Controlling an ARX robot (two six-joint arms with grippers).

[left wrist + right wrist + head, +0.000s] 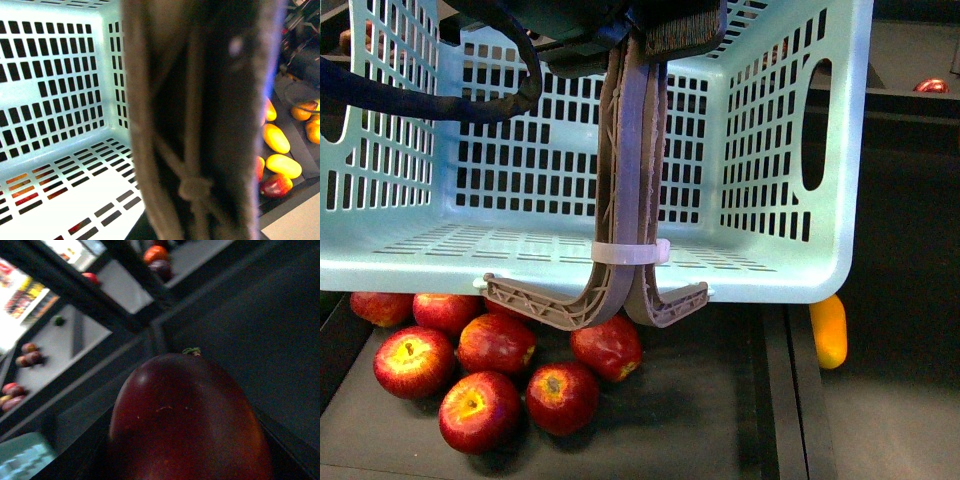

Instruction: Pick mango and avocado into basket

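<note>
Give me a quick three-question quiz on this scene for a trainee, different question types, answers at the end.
1. True or false: fruit already lies in the basket.
2. What lies under the lifted basket? A oranges, B red apples, C avocados.
3. Fill in: the right wrist view is mostly filled by a dark red ____.
Key: 1 false; 2 B; 3 mango.

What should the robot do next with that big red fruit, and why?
Probably carry the mango over the basket and lower it in. The mango fills the right wrist view, seemingly held clear of the shelves, and the basket, hanging by its handle, is empty.
</note>
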